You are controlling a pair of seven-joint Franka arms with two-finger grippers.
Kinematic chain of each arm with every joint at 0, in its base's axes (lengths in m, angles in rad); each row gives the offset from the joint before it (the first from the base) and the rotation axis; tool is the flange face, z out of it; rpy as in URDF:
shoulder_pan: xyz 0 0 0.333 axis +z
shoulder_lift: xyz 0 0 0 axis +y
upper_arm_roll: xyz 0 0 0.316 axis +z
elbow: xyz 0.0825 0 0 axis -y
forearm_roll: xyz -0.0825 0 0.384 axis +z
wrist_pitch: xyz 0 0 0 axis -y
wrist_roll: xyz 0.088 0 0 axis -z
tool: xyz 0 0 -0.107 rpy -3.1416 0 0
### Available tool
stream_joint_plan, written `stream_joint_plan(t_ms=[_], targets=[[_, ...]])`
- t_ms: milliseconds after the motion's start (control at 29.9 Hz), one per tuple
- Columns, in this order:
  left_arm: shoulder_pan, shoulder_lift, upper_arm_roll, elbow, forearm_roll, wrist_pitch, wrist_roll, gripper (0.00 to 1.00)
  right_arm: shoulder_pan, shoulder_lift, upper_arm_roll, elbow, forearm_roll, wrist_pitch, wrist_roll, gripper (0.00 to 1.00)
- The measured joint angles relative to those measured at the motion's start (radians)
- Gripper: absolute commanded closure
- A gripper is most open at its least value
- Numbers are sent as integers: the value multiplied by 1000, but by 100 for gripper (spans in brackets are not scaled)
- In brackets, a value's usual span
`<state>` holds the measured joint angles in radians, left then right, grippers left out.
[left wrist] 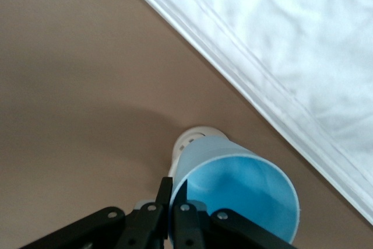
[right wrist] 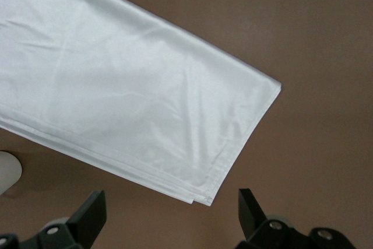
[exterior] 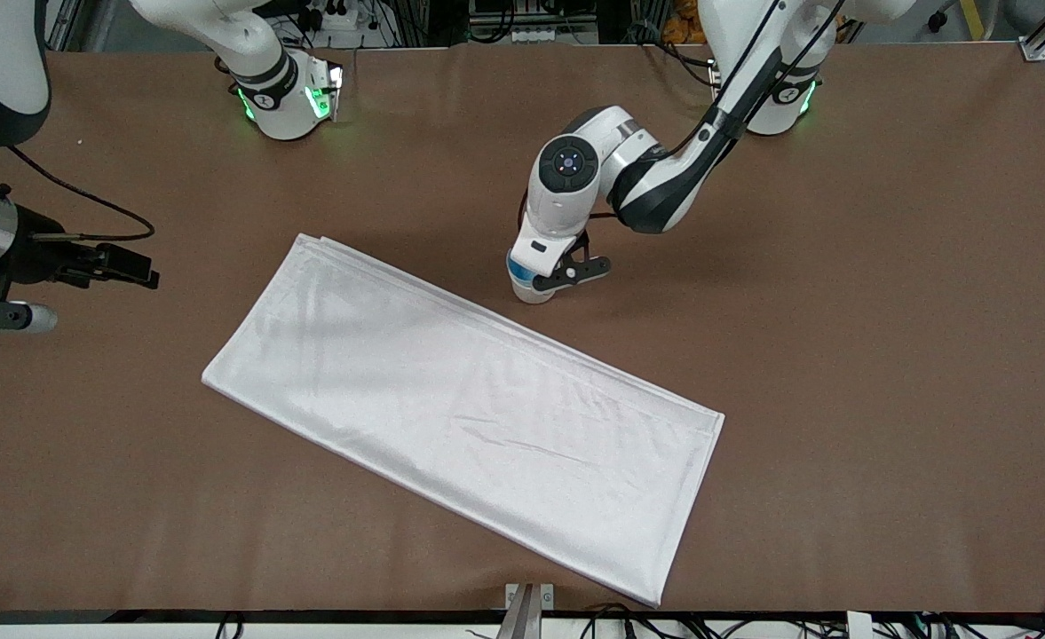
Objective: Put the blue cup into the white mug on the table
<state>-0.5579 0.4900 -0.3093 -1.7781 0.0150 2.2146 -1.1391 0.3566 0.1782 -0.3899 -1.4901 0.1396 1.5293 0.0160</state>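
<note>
My left gripper (exterior: 550, 277) is shut on the rim of the blue cup (left wrist: 239, 188), one finger inside it and one outside. The cup (exterior: 516, 265) is tilted, and its lower end is at the mouth of the white mug (exterior: 535, 293), which stands on the brown table (exterior: 842, 355) by the cloth's long edge. In the left wrist view only part of the mug's rim (left wrist: 191, 139) shows under the cup. The mug's handle is hidden. My right gripper (exterior: 136, 266) is open and empty and waits over the table at the right arm's end (right wrist: 172, 214).
A white folded cloth (exterior: 460, 408) lies slantwise across the middle of the table, nearer to the front camera than the mug. It also shows in the left wrist view (left wrist: 291, 45), and its corner shows in the right wrist view (right wrist: 116, 86).
</note>
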Motion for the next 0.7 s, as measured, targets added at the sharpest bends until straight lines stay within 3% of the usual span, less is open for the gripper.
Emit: stream_joint_plan(t_ms=[33, 67, 702], targets=[[1, 0, 1, 0, 0, 0, 0, 28, -1, 0, 0, -2, 1, 0, 0, 0], [1, 0, 2, 0, 0, 0, 0, 0, -3, 0, 1, -3, 1, 0, 0, 0], [15, 0, 15, 24, 28, -19, 4, 0, -26, 0, 3, -13, 1, 1, -7, 0]])
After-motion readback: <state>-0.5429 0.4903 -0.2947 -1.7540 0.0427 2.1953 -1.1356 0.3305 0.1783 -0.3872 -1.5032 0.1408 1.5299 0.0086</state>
